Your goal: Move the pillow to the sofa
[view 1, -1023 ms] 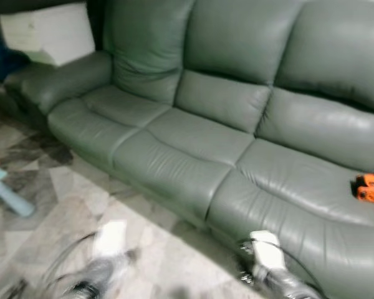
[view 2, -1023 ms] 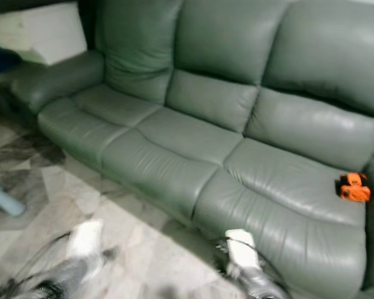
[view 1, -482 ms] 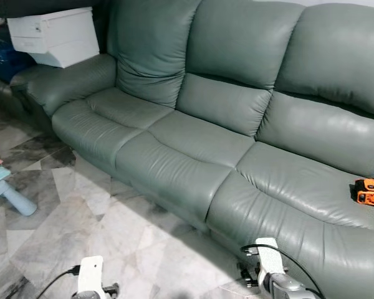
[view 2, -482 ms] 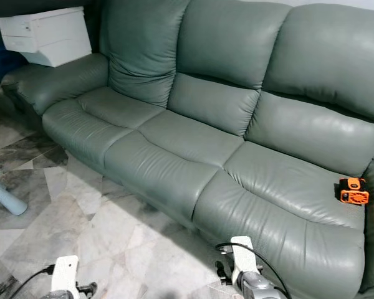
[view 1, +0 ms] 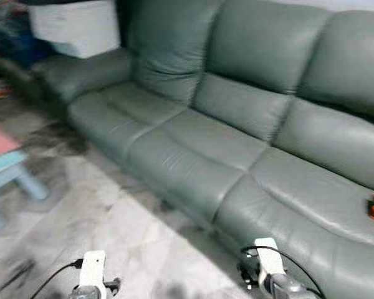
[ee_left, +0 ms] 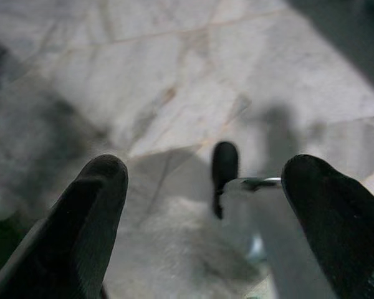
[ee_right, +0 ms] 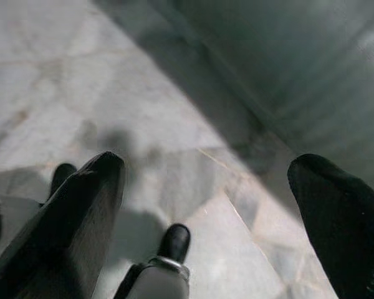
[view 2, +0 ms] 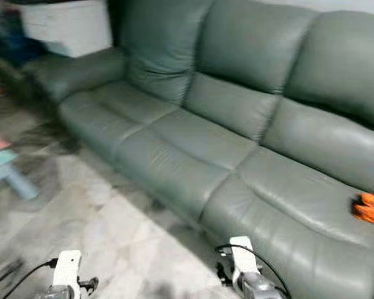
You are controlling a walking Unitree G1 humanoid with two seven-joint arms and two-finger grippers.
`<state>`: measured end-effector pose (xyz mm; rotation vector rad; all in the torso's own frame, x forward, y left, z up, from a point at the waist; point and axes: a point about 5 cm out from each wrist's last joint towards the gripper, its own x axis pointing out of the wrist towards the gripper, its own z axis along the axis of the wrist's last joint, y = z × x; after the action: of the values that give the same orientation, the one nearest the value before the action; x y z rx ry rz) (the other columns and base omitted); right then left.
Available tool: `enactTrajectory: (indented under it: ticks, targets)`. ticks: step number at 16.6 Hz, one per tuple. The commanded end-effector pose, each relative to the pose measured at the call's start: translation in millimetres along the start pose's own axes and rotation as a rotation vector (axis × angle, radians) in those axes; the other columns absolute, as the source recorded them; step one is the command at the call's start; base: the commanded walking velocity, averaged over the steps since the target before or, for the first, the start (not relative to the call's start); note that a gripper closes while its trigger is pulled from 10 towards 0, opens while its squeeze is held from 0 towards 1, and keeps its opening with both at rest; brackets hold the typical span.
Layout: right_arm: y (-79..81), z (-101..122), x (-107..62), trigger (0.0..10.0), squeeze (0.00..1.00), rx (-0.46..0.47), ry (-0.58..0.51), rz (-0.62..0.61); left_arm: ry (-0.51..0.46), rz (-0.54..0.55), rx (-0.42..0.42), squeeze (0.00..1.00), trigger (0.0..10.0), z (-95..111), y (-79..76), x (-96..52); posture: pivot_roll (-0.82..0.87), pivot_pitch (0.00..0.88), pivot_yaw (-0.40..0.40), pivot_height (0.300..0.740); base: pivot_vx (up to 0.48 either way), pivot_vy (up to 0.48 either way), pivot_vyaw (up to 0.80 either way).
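A long grey-green leather sofa (view 1: 193,143) with three seats runs from the upper left to the lower right. My two arms hang low at the bottom of the picture, the left wrist (view 1: 92,274) over the marble floor and the right wrist (view 1: 268,271) close to the sofa's front edge. In the left wrist view my left gripper (ee_left: 206,180) is open above the floor tiles, with nothing between its fingers. My right gripper (ee_right: 206,180) is open too, over the floor beside the sofa's base (ee_right: 287,75).
A white box (view 1: 75,28) rests on the sofa's left armrest. A small orange object (view 2: 369,208) lies on the right seat. A low stool (view 1: 9,168) with a pink top and pale blue legs stands on the marble floor (view 1: 81,212) at the left.
The whole picture has shifted right and gone blurry, so the camera has turned left. The stool shows more fully. Both arms stay low with fingers apart.
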<state>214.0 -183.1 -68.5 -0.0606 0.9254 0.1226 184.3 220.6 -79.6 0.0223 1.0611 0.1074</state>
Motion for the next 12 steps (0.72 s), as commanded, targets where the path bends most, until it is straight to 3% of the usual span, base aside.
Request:
enactTrajectory:
  ticks: [1,9,12]
  targets:
    - [-2.2,-4.3,-1.1,10.0,0.0,-0.019,0.01,-0.003,-0.001,-0.004,0.038,0.0,10.0,0.0,-0.3,0.0,-0.06,0.0,0.009,0.74,0.0,0.0,0.8]
    - [6.1,-9.6,-0.1,10.0,0.0,-0.054,0.035,-0.004,0.008,0.003,0.045,0.0,10.0,-3.2,-0.8,-0.1,-0.06,0.0,0.012,0.74,0.0,0.0,0.8]
    - [1.9,-11.6,-1.2,10.0,0.0,-0.043,0.04,-0.006,-0.036,0.051,0.037,0.0,10.0,3.4,1.3,0.0,-0.06,0.0,0.012,0.74,0.0,0.0,0.8]
